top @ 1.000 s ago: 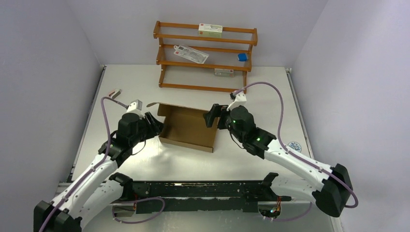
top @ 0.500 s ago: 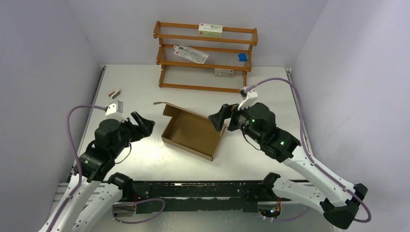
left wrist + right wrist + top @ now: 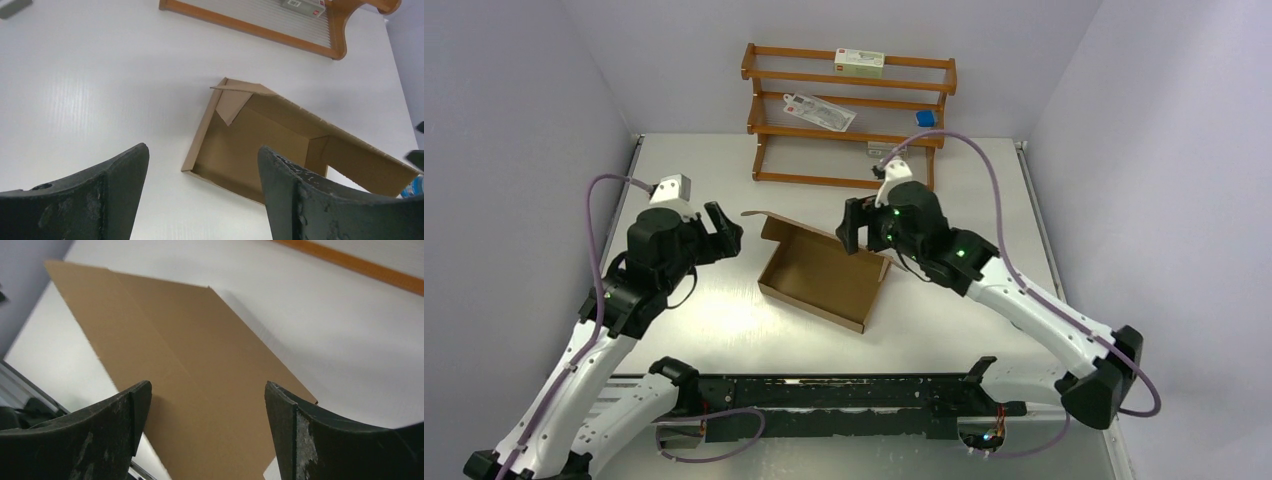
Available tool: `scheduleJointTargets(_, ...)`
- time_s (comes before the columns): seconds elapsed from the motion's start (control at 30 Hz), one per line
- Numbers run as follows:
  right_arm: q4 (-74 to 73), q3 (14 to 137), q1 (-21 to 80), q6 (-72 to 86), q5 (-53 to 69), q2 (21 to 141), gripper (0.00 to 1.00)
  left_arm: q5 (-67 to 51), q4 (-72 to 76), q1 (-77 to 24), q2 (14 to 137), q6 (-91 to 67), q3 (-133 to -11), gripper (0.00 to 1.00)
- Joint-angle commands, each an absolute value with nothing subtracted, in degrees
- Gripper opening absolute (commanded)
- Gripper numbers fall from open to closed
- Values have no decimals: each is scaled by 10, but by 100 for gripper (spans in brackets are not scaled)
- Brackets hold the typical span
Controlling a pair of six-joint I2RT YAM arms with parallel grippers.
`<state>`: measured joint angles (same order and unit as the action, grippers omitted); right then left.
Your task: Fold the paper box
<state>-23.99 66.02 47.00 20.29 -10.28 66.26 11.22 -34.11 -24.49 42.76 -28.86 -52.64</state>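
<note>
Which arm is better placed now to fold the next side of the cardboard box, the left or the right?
Right, probably. The right claw hangs open over the far right corner of the box. The left claw, also open, is apart from it, with bare table between.

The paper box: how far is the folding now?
Not done yet: the paper box stands as a shallow tray with raised walls. In hand: nothing; left fingers and right fingers stand open. Left: the loose corner flap probably needs tucking.
</note>
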Motion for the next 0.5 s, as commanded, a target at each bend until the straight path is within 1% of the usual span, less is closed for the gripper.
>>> scheduleJointTargets(0.0, -240, 670, 473, 178, -60, 696, 85, 147, -351, -247, 415, -248, -558, 84)
scheduleJointTargets(0.07, -234, 659, 474, 170, -37, 704, 82, 151, -352, -247, 407, -242, -557, 84)
scheduleJointTargets(0.17, -240, 640, 476, 166, -20, 713, 81, 156, -352, -247, 396, -240, -543, 84)
scheduleJointTargets(0.33, -234, 581, 484, 164, -3, 721, 82, 146, -350, -247, 396, -242, -526, 84)
scheduleJointTargets(0.47, -238, 545, 497, 170, -21, 743, 84, 141, -350, -247, 409, -235, -527, 83)
